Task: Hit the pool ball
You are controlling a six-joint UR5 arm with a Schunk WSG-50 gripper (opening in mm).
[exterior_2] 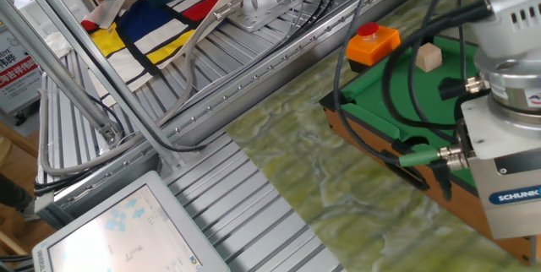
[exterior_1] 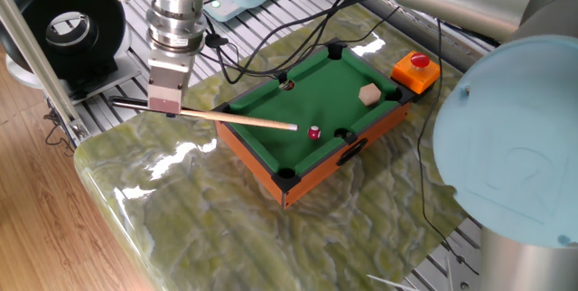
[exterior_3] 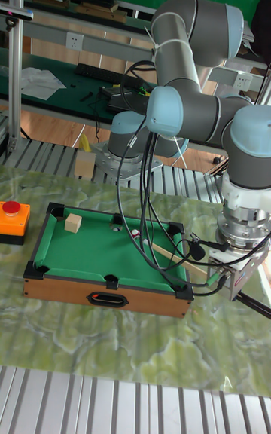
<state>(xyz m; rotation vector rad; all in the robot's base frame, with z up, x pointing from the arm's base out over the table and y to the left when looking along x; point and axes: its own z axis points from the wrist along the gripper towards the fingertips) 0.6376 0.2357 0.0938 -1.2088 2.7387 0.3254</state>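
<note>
The pool ball [exterior_1: 314, 133], tiny, dark red and glossy, rests on the green felt of the small pool table [exterior_1: 312, 92], close to the middle pocket of the near long side. My gripper [exterior_1: 166, 107] hangs left of the table and is shut on a thin wooden cue stick [exterior_1: 237, 118]. The cue lies nearly level and points at the ball, its tip a short gap from it. In the tall fixed view the gripper [exterior_3: 235, 291] stands at the table's right end, with cables hanging across the felt.
A tan wooden cube [exterior_1: 368, 95] sits on the felt near the far end. An orange box with a red button [exterior_1: 415, 67] stands just beyond that end. Black cables [exterior_1: 237, 51] trail over the marbled tabletop behind the table. A black reel [exterior_1: 63, 24] sits far left.
</note>
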